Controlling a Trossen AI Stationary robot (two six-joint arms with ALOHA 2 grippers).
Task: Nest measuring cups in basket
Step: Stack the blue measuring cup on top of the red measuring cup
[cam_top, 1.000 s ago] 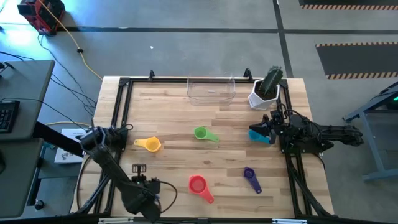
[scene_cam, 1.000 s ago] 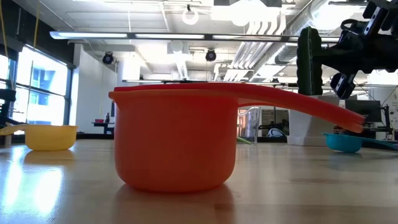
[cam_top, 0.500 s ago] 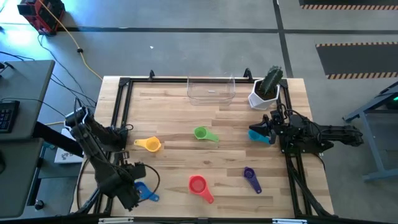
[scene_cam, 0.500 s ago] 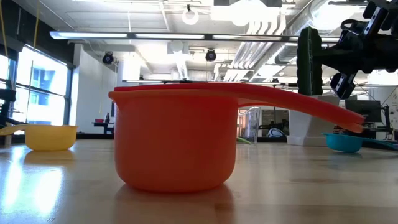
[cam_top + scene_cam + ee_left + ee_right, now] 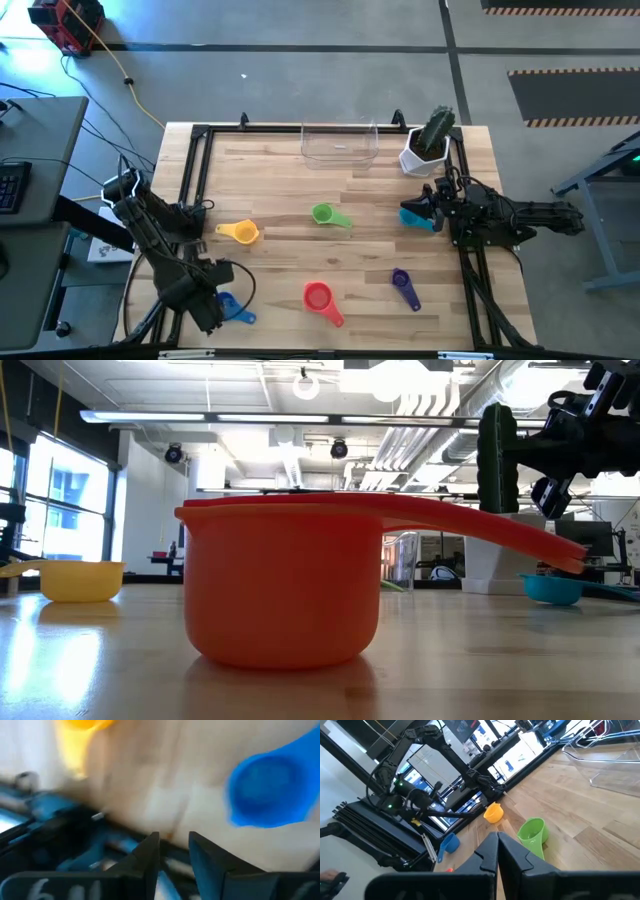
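High view shows the left gripper (image 5: 207, 305) just beside the blue measuring cup (image 5: 229, 307), far from the basket (image 5: 340, 143), fingers slightly apart, holding nothing; it should straddle the handle squarely before closing.

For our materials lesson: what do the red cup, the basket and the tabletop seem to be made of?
Red cup: probably plastic, smooth, even colour, slight sheen.
Basket: likely clear plastic; the wood shows through it.
Tabletop: wood, pale planks with visible grain and a light gloss.

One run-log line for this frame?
left end effector: beside blue cup, nothing held | right end effector: shut, over teal cup | basket: no cups inside
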